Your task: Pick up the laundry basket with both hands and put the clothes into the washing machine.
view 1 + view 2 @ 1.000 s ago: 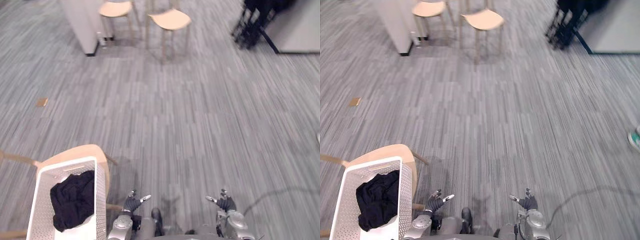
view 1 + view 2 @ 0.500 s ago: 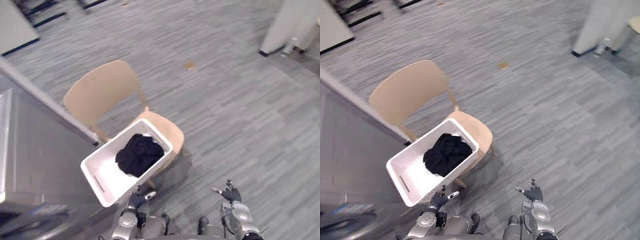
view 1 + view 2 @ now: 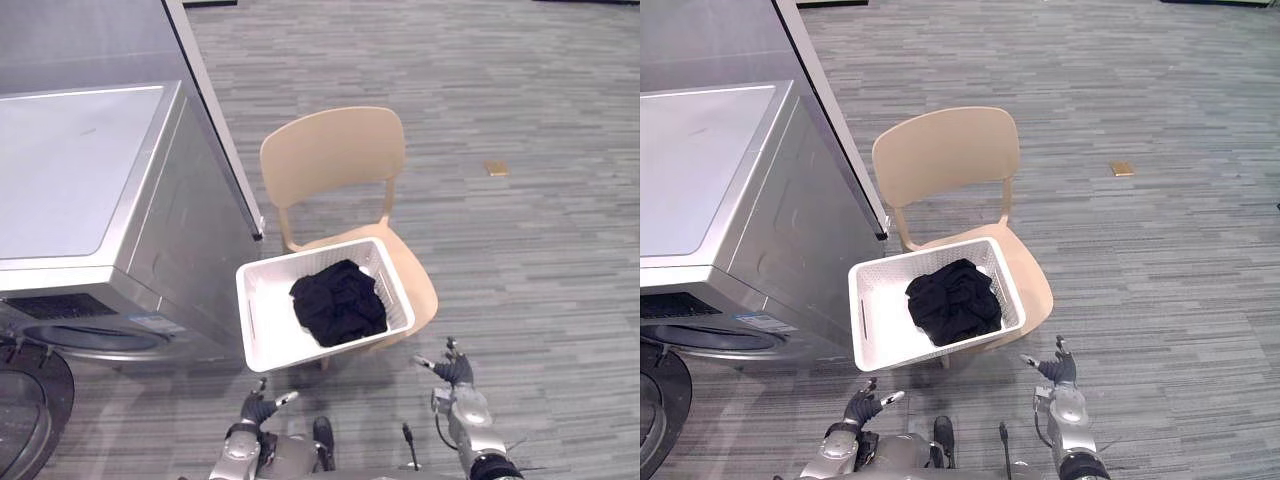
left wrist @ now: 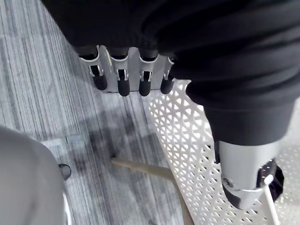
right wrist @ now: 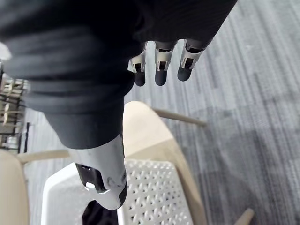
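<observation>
My view swings round to my left, so the whole picture shifts; it is the camera that moves. The chair carrying the white laundry basket of black clothes, at the lower left edge a second ago, now lies centred before me. The washing machine comes into view on my left.

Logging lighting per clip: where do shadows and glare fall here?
Left eye view: soft shadow on the floor beneath chair and laundry basket; pale sheen on the washing machine top. Left wrist view: dark shadow under the basket. Right wrist view: shadow beside the chair.
</observation>
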